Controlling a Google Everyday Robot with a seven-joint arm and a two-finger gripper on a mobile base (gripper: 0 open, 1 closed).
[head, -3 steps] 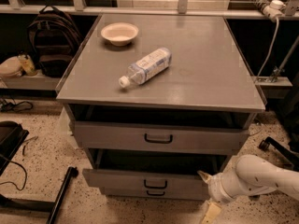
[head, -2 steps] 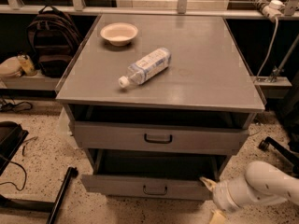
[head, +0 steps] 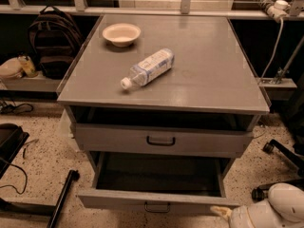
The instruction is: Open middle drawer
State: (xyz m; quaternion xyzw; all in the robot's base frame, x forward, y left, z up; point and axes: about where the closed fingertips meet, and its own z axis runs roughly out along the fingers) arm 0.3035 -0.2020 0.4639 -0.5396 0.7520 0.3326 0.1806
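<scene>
The middle drawer point(head: 118, 199) is the lower of the two grey drawers in view. It is pulled well out, its dark inside shows, and its small dark wire handle point(head: 157, 207) sits at the centre of the front. My gripper point(head: 221, 212) is at the bottom right, at the right end of this drawer's front, on a white arm point(head: 281, 205). It is not on the handle. The grey drawer above point(head: 160, 140) has its own dark handle and stands out only slightly.
On the cabinet top point(head: 209, 56) lie a plastic bottle point(head: 147, 68) on its side and a beige bowl point(head: 121, 33). A backpack point(head: 54, 39) stands at the left. A black stand leg point(head: 61, 198) lies on the floor and a chair base point(head: 280, 156) is at the right.
The middle drawer has slid farther out toward the camera. My arm and gripper have drawn back down and to the right with it.
</scene>
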